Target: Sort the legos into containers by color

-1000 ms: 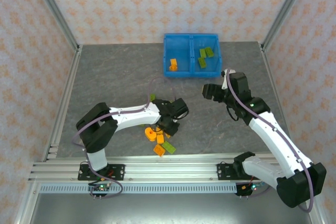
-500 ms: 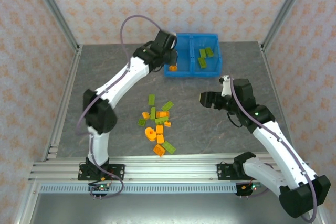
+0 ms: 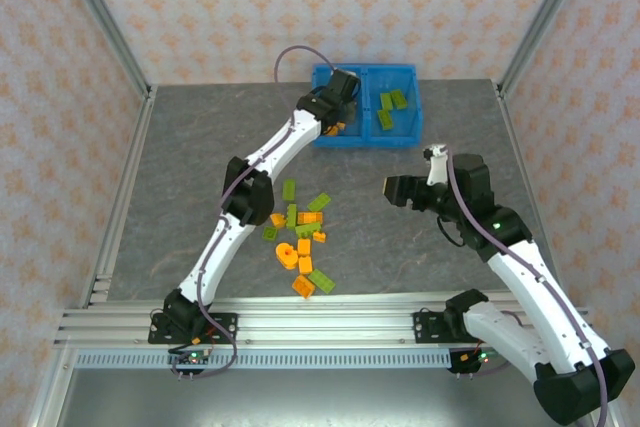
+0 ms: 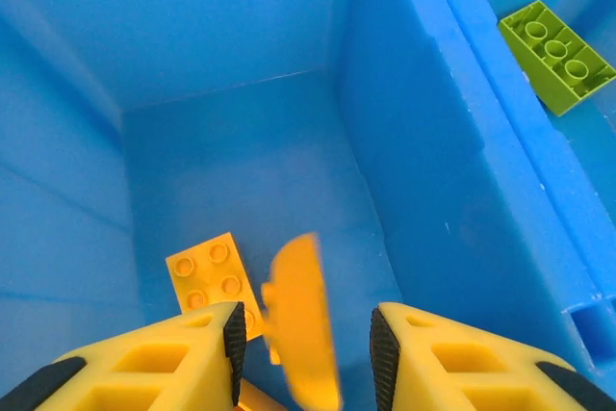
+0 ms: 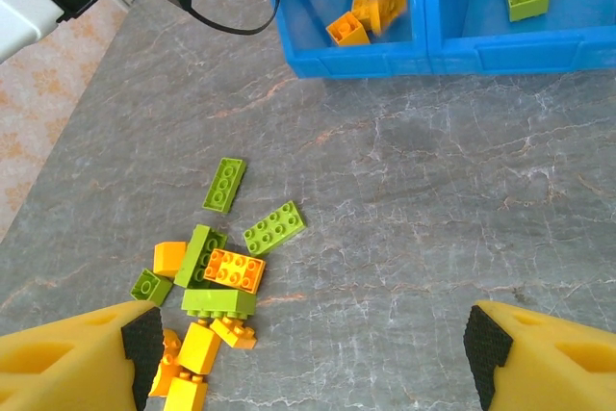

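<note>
- containers (image 3: 365, 143): two blue square compartments side by side at the far side of the grey table (image 3: 200, 167), split by a middle wall.
- and the left gripper (image 4: 303, 358)?
- over the left compartment (image 4: 241, 161), fingers (image 4: 144, 372) parted, clasping nothing. blurred orange brick (image 4: 300, 329) in the gap, touching neither finger.
- right gripper (image 5: 308, 353)?
- spread wide, empty, hanging above the table, to the right of the loose legos (image 3: 300, 237).
- loose legos?
- orange and green mixed in a heap mid-table, some touching, some stacked.
- inside the compartments?
- left compartment: one oblong orange brick (image 4: 207, 271) flat on the floor, studs up, another orange piece beside it. right compartment (image 3: 408, 127): green bricks (image 3: 392, 100), lying flat.
</note>
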{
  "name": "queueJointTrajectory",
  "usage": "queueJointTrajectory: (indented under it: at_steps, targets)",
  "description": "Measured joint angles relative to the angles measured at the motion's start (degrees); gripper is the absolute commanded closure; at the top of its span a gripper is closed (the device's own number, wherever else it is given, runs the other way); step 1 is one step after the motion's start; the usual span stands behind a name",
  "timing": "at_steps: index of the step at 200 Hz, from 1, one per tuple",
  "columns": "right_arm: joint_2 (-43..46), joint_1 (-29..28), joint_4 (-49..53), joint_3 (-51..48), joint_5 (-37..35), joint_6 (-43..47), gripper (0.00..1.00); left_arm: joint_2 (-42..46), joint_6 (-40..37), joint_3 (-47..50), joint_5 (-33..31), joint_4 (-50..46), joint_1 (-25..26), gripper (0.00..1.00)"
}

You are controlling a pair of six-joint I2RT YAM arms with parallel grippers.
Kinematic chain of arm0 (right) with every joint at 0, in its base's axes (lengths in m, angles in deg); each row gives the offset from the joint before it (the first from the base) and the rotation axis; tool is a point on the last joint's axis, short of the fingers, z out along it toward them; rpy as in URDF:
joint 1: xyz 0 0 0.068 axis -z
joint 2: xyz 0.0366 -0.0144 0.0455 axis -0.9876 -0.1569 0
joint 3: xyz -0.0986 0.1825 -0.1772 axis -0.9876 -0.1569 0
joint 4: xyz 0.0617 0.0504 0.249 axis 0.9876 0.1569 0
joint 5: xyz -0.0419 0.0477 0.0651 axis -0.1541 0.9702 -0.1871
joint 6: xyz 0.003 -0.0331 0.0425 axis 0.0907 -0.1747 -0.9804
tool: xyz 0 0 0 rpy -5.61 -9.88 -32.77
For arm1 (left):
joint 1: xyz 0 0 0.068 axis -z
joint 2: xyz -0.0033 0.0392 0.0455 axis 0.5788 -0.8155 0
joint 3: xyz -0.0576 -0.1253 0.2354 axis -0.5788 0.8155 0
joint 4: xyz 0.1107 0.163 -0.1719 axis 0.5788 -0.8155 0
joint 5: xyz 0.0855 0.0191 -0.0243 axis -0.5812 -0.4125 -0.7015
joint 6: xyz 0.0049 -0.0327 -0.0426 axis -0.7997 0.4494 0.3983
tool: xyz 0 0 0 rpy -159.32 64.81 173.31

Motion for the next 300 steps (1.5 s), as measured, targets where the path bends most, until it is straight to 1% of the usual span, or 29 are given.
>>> queueJointTrajectory:
  at_steps: [44, 58, 67, 79, 90, 118, 134, 141, 151, 160, 163, 181, 199, 220, 234, 246, 257, 270, 287, 300]
  targets:
    - [0.0, 0.0, 0.0, 0.0, -0.5, -0.5, 0.18, 1.4, 1.3, -0.9, 0.9, -0.9, 0.0, 0.57]
    - [-0.1, 0.0, 0.0, 0.0, -1.2, -0.9, 0.19, 3.6, 1.8, -0.7, 1.6, -2.7, 0.0, 0.57]
    - [-0.3, -0.1, 0.0, 0.0, -1.3, -1.0, 0.19, 6.6, 2.2, 1.0, 2.3, -3.3, 0.0, 0.58]
    - [-0.9, -1.0, -0.1, 0.0, -1.2, -0.9, 0.19, 13.3, 2.3, 6.9, 3.5, -3.2, 0.0, 0.58]
    - [-1.8, -3.2, -0.7, -0.2, -1.5, -0.2, 0.19, 22.1, 2.0, 15.7, 4.9, -1.6, 0.0, 0.58]
    - [-6.8, -12.8, -3.0, -0.7, -1.7, 4.0, 0.19, 47.3, -1.2, 38.3, 8.2, 4.7, -0.1, 0.57]
    - [-11.1, -18.9, -5.0, -1.6, -1.9, 9.8, 0.2, 60.9, -5.3, 49.3, 9.9, 8.1, -0.2, 0.55]
    - [-12.6, -21.4, -6.4, -2.3, -2.1, 12.6, 0.2, 65.9, -7.2, 53.6, 10.3, 9.3, -0.2, 0.5]
    - [-14.7, -24.8, -8.2, -3.6, -2.6, 16.5, 0.21, 72.4, -10.0, 59.9, 10.6, 10.6, -0.2, 0.38]
    - [-16.9, -27.1, -9.6, -4.7, -2.6, 20.1, 0.22, 77.7, -14.1, 65.3, 10.5, 11.1, -0.2, 0.28]
    - [-17.7, -27.7, -10.1, -5.1, -2.7, 21.1, 0.22, 79.5, -14.7, 67.5, 10.4, 11.3, -0.2, 0.26]
    - [-23.5, -29.1, -11.9, -5.5, -3.4, 27.3, 0.25, 87.2, -22.2, 77.5, 9.4, 11.6, -0.2, 0.2]
    - [-30.6, -29.9, -13.1, -4.5, -4.2, 32.8, 0.31, 94.2, -28.9, 88.1, 7.9, 11.3, -0.2, 0.16]
    - [-38.7, -30.5, -14.0, -2.2, -3.8, 37.9, 0.35, 101.2, -35.1, 96.8, 7.4, 10.1, -0.2, 0.1]
    - [-42.6, -30.5, -15.7, -1.2, -3.6, 40.2, 0.38, 105.1, -38.0, 100.5, 8.1, 9.2, -0.2, 0.05]
    - [-45.1, -30.5, -17.1, -0.5, -3.6, 41.7, 0.45, 108.1, -39.6, 102.9, 8.9, 8.9, -0.2, 0.03]
    - [-47.1, -30.5, -17.9, 0.3, -3.6, 42.5, 0.51, 110.5, -41.3, 105.0, 9.6, 8.8, -0.2, 0.02]
    - [-49.4, -30.5, -18.8, 1.6, -3.0, 43.3, 0.56, 112.8, -43.1, 107.3, 10.1, 8.5, -0.2, 0.0]
    - [-51.2, -30.5, -19.7, 2.4, -1.9, 43.9, 0.66, 115.4, -45.5, 110.3, 10.8, 7.7, -0.2, 0.0]
    - [-51.8, -30.5, -20.1, 2.5, -0.9, 43.8, 0.7, 117.4, -47.4, 112.4, 11.2, 6.4, -0.2, 0.0]
